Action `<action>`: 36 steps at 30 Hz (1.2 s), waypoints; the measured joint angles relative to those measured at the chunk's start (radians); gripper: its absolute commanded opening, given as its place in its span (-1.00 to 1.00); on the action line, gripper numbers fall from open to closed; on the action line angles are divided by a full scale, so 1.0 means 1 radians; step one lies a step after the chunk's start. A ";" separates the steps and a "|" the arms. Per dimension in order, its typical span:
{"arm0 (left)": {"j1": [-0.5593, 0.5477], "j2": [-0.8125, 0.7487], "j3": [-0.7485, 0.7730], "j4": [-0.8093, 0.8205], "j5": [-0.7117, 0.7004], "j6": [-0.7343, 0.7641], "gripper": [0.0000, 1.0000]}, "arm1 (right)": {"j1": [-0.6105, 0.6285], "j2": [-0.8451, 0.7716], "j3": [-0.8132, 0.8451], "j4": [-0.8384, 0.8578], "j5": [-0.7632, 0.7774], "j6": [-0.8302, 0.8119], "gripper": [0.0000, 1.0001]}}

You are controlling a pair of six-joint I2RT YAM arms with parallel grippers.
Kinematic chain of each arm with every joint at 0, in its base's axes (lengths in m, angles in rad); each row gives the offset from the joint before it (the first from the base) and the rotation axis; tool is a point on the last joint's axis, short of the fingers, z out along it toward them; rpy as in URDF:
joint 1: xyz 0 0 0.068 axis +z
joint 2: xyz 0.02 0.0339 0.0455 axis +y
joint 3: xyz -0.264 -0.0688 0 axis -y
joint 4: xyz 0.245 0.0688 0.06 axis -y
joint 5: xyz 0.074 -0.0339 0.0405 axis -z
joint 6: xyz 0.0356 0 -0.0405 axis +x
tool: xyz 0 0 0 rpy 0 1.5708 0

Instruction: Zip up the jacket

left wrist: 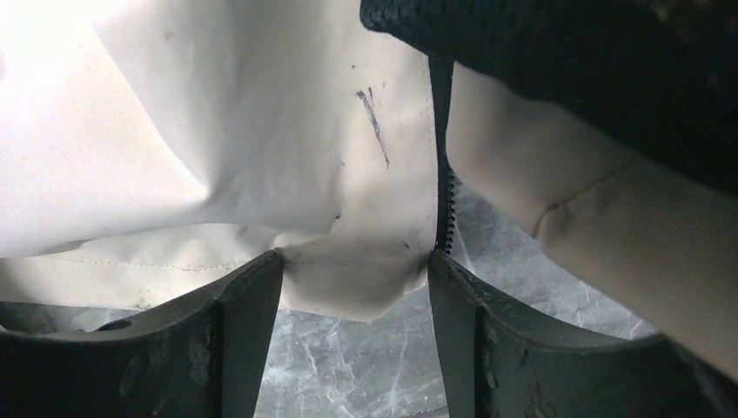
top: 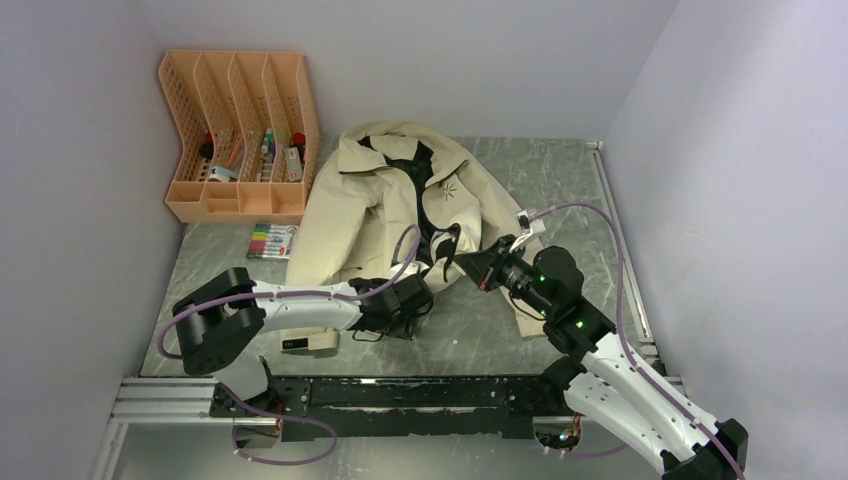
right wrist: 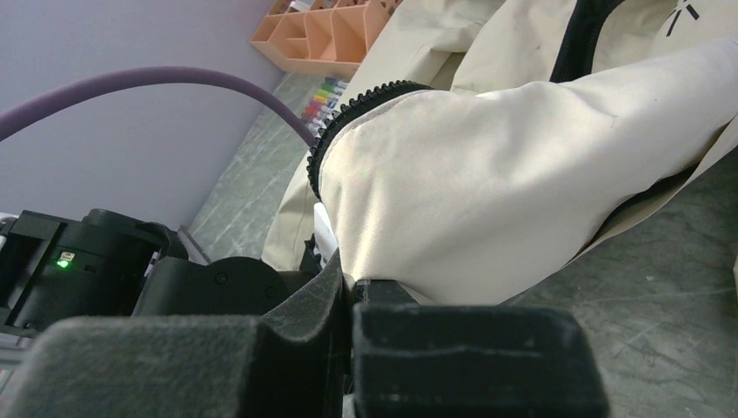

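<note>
Left claw straddles the jacket hem

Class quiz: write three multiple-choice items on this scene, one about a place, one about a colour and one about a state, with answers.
1. Where on the table is the orange organizer? A near right; B far left; C centre.
2. What colour is the jacket outside? A red; B blue; C cream.
3. How is the right gripper? A shut on jacket fabric; B open over bare table; C holding a cup.
Answers: B, it stands in the far-left corner; C, its outer fabric is cream; A, it pinches the jacket's edge.
</note>
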 measured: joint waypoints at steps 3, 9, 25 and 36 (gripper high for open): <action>-0.006 0.002 -0.009 -0.002 -0.014 -0.006 0.23 | 0.000 0.000 -0.002 0.000 0.000 0.003 -1.00; -0.009 0.002 -0.016 -0.005 -0.035 -0.012 -0.07 | 0.000 -0.003 -0.008 0.000 0.000 0.003 -1.00; -0.009 0.014 0.003 -0.006 -0.072 -0.004 -0.84 | -0.003 -0.003 -0.008 -0.002 0.008 0.002 -1.00; 0.096 -0.124 -0.105 0.033 -0.001 0.014 -0.84 | -0.005 0.025 0.028 -0.041 0.040 -0.029 -1.00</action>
